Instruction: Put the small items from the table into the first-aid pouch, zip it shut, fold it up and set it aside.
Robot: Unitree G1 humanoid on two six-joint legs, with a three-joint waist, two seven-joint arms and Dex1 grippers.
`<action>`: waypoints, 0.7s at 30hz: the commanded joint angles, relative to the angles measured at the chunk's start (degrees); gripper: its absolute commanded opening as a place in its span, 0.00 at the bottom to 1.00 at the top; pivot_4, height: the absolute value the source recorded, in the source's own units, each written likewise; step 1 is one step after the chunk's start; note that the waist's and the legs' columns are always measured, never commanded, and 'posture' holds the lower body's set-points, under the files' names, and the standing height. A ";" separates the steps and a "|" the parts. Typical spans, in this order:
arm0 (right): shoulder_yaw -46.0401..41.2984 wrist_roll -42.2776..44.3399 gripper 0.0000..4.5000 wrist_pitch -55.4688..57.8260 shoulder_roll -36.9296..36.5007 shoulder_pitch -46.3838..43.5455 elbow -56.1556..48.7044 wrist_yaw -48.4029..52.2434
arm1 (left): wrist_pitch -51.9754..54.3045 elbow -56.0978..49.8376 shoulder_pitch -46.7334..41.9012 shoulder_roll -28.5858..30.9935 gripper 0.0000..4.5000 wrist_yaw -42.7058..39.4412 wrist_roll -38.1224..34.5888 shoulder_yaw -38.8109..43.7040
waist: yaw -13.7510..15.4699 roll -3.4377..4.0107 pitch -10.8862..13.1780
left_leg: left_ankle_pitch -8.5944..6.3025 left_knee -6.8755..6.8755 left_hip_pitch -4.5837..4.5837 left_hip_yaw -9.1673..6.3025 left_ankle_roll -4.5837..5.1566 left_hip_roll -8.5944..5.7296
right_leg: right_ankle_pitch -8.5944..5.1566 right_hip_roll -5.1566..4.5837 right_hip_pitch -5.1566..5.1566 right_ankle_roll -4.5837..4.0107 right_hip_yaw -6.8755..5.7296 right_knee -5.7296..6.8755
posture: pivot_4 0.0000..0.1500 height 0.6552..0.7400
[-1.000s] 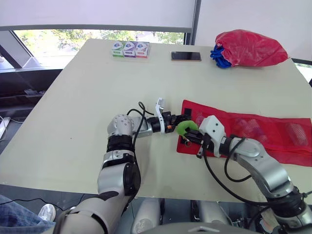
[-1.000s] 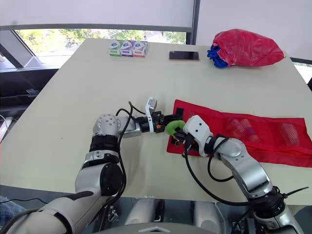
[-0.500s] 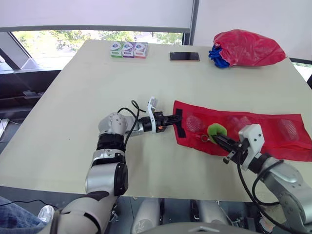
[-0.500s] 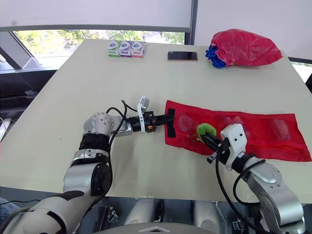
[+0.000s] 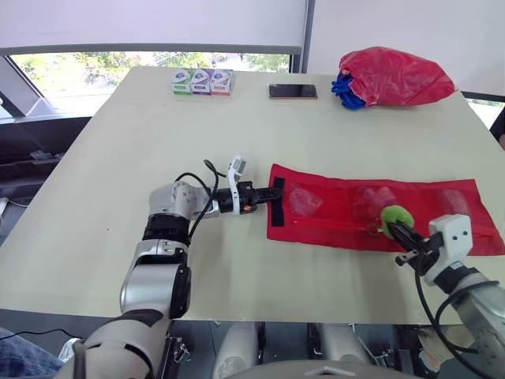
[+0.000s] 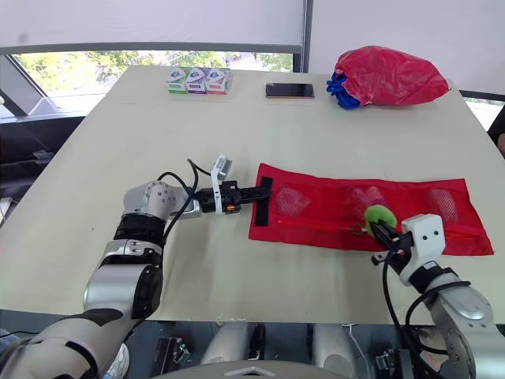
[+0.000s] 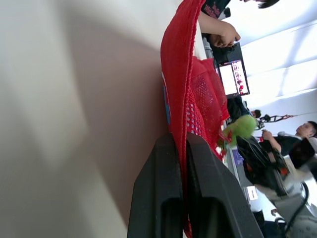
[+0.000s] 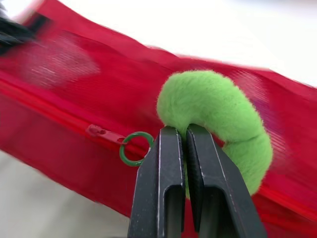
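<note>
On the tabletop, toward 4 o'clock from its centre, we list one red mesh pouch (image 5: 347,207), lying flat and unfolded.

Left tool (image 5: 271,193): closed on the pouch's 9 o'clock edge, with the mesh pinched between both fingers.

Right tool (image 8: 184,133): closed on a green fuzzy loop (image 5: 392,215), which a small green ring (image 8: 134,147) joins to the zipper slider by the pouch's 6 o'clock edge.

At 12 o'clock, well apart from the pouch: three small boxes (image 5: 195,81), one phone (image 5: 293,91), one red bag (image 5: 394,76).
</note>
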 commanded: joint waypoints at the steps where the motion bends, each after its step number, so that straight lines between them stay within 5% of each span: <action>1: -5.23 -0.33 0.01 -3.32 -1.53 0.21 2.00 0.12 | -2.82 1.22 -0.11 3.40 0.00 -2.51 2.79 -1.73 | -0.02 0.00 0.00 | 0.00 0.00 0.01 0.01 0.00 0.00 | 0.00 0.00 0.00 0.00 0.01 0.00 | 1.00 1.00; 13: -15.12 -7.22 0.01 -7.38 -5.09 -1.83 15.53 -6.96 | -14.28 9.60 -2.82 14.77 0.00 -11.64 11.81 -6.59 | -0.05 0.00 0.01 | -0.01 -0.08 0.11 0.23 0.02 0.06 | -0.05 0.04 -0.02 -0.09 0.19 0.00 | 1.00 1.00; 21: -15.11 -9.56 0.01 -9.49 -5.06 -3.40 18.29 -9.18 | -17.06 14.46 -5.43 15.88 0.00 -10.58 14.45 -4.53 | 0.06 0.00 0.02 | -0.02 -0.08 0.07 0.26 0.04 0.06 | -0.04 0.03 -0.03 -0.06 0.23 -0.01 | 1.00 1.00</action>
